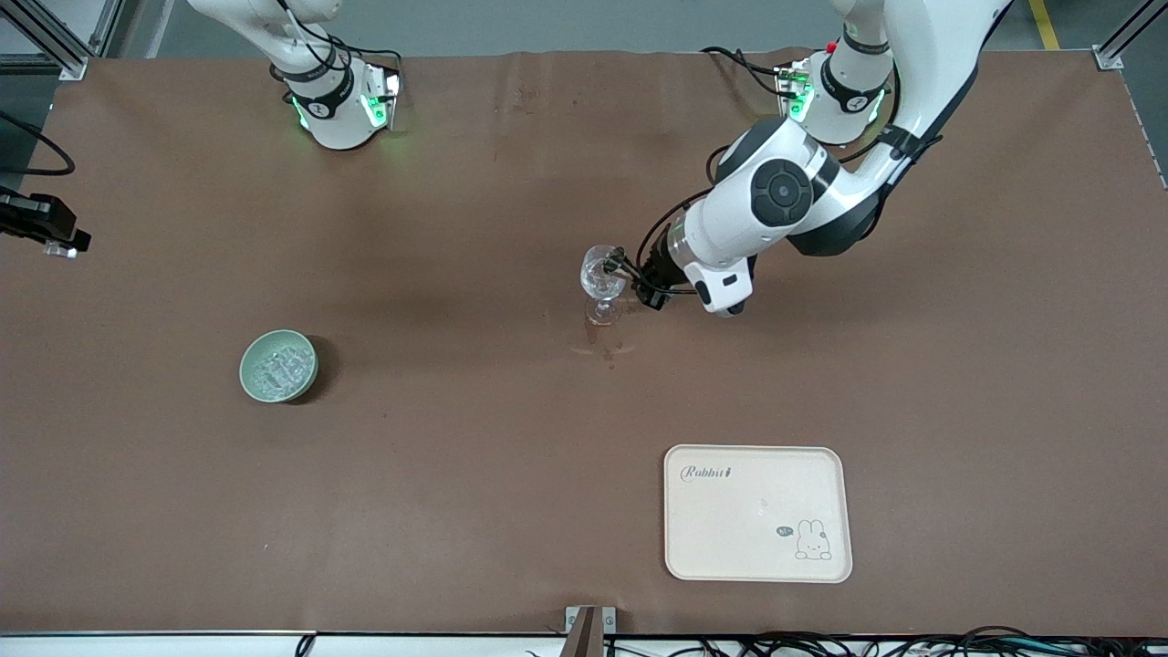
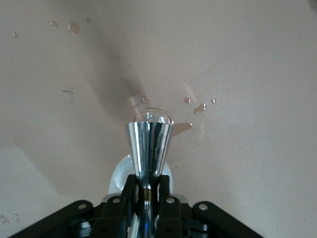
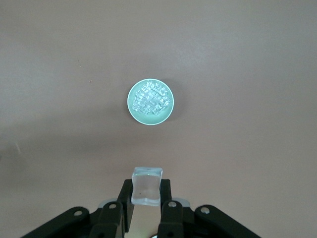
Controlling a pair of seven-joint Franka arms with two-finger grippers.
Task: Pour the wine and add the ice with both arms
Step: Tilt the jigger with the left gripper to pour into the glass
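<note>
My left gripper (image 1: 639,274) is shut on the waist of the silvery jigger (image 1: 619,263), tipped on its side with its mouth at the rim of the clear stemmed glass (image 1: 602,278) in the middle of the table. In the left wrist view the fingers (image 2: 129,186) clamp the jigger (image 2: 150,146); the wine itself does not show. My right gripper (image 3: 147,193) is at the left edge of the front view. It is shut on one clear ice cube (image 3: 147,186), high over the pale green bowl (image 3: 131,101) of ice chunks (image 3: 151,99). The bowl (image 1: 246,365) stands toward the right arm's end.
A cream tray (image 1: 757,513) with a rabbit print lies nearer the front camera, toward the left arm's end. Wet spots (image 1: 607,347) mark the brown cloth by the glass's foot, also droplets in the left wrist view (image 2: 200,106). The black device (image 1: 41,224) at the table's edge is my right gripper, in the air.
</note>
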